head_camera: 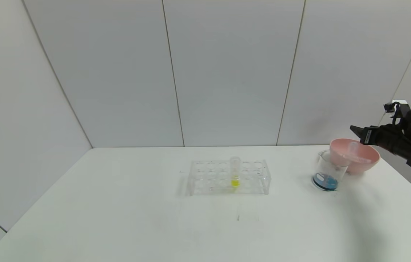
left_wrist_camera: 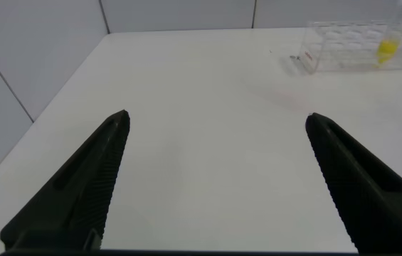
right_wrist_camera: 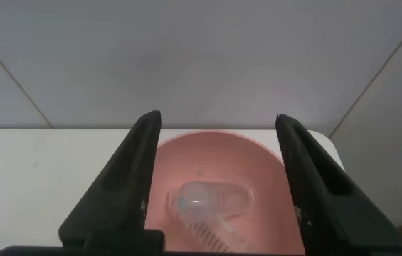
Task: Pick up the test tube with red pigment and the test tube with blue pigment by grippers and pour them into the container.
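Right gripper (right_wrist_camera: pixel 218 174) hangs wide open and empty above the pink bowl (head_camera: pixel 369 162) at frame right, an emptied tube (right_wrist_camera: pixel 208 201) lying inside. Container (head_camera: pixel 327 171), touching the bowl's left side, holds blue liquid. No red tube is visible. Judgement: withdraw straight upward, clear of both rims. Left gripper (left_wrist_camera: pixel 215 185) idles open above bare worktop (left_wrist_camera: pixel 208 92).

Head cam high; wrist cams close.
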